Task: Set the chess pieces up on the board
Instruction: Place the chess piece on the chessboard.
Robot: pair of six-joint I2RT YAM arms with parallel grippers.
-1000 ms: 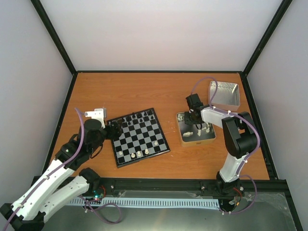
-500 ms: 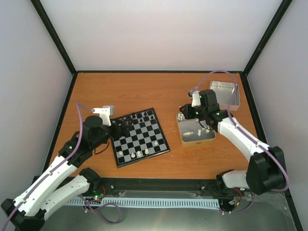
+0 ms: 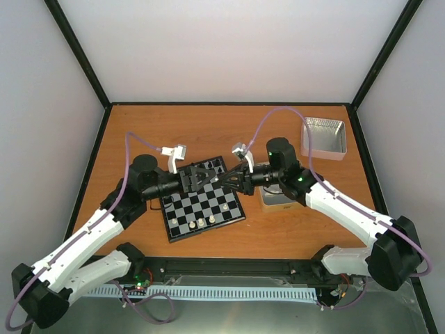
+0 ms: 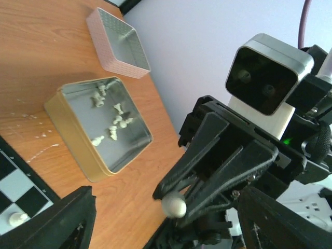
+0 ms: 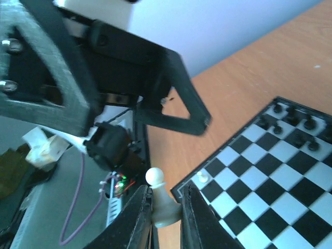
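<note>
1. The board (image 3: 201, 203) is chequered black and pale silver, rimmed in black.
2. The pawn (image 5: 165, 205) is seen as cream-white.
3. The tin (image 4: 71, 142) is walled in gold; the table (image 3: 174, 132) is grained orange-brown.

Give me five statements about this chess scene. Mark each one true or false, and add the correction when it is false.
1. The right end effector grips a white pawn. True.
2. The left end effector is shut on a black piece. False: its jaws are open and hold nothing.
3. Several white pieces lie in the gold tin. True.
4. The board carries no black pieces. False: black pieces stand in its far rows.
5. The second tin is full of pieces. False: the left wrist view shows it empty.
</note>
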